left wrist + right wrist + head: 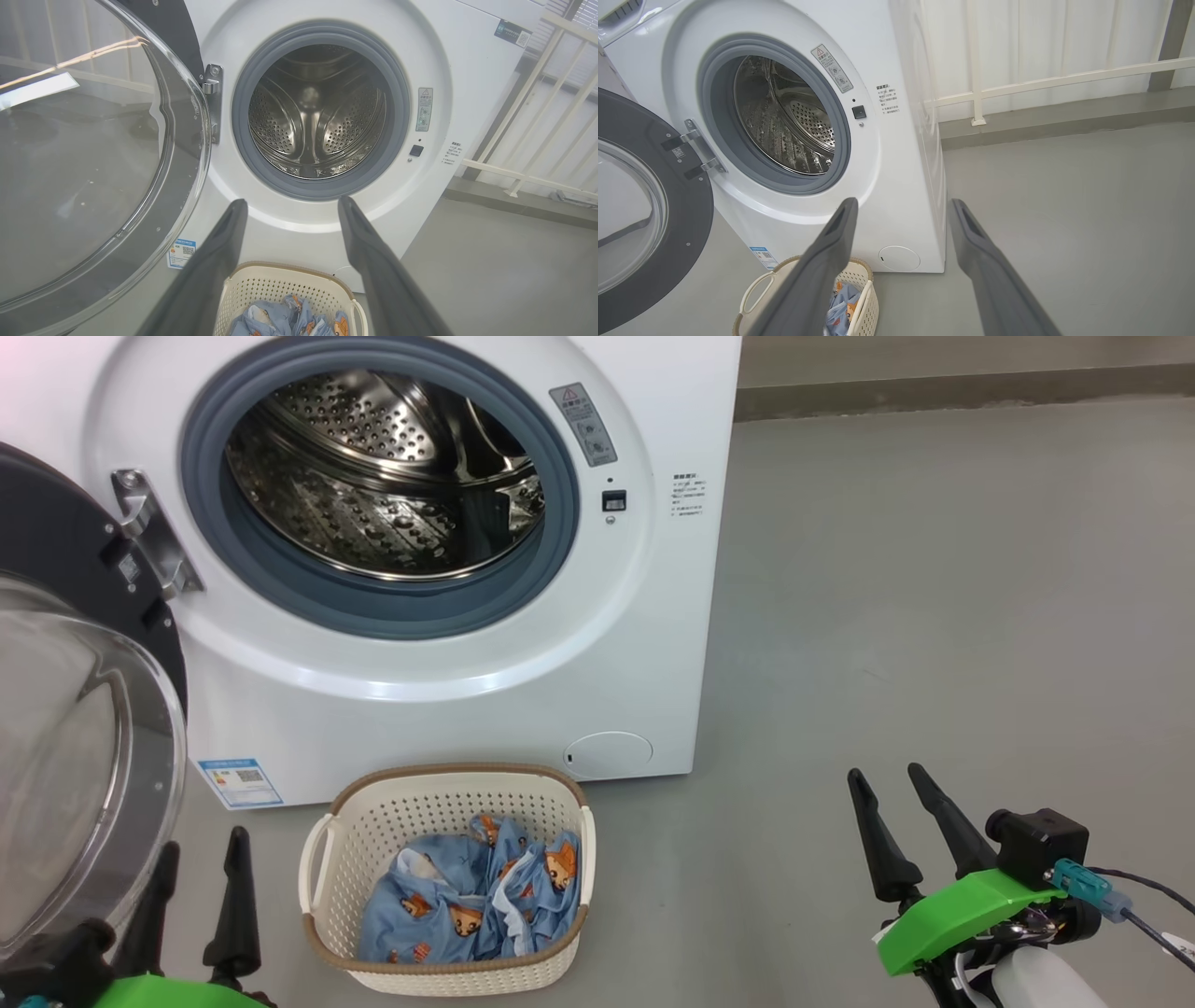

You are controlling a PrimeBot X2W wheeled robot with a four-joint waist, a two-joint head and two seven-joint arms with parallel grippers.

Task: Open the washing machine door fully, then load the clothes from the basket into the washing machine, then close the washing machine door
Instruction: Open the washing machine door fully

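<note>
Loading looks like your step now. The big white front-loading washing machine [448, 709] shows a bare drum, its round black glass-bowled door [84, 747] swung wide at left. The cream perforated basket [439, 807] sits just before it, holding the blue printed clothes [467, 896]. Your left gripper [203, 845] and right gripper [885, 775] hover with fingers spread, holding nothing. Reach down past the rim, clear of the door's edge; the open grey floor [934, 616] lies right.

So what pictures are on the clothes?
Light blue clothes with little orange-brown cartoon animals, clearest in the head view.
</note>
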